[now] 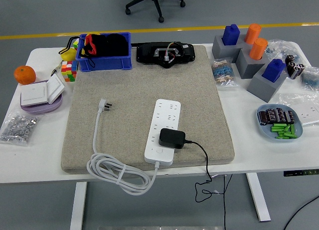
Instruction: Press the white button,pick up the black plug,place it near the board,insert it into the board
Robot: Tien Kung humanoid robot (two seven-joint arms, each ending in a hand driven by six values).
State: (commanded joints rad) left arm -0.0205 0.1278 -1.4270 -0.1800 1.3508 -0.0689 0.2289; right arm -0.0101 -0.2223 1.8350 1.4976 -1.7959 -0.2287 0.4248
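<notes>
Head view: no hands or fingers are seen, so their state cannot be told; black plug (172, 138) is seated in white board (164, 131) lower centre, where its dangling cord (203, 160) could be snagged.

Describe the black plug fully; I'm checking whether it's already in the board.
The black plug is a rounded, matte block, plastic by its look, lying on the near end of the white power strip, just above the strip's button. Its thin black cable runs right, then drops over the table edge. Whether its pins are seated cannot be seen.
</notes>
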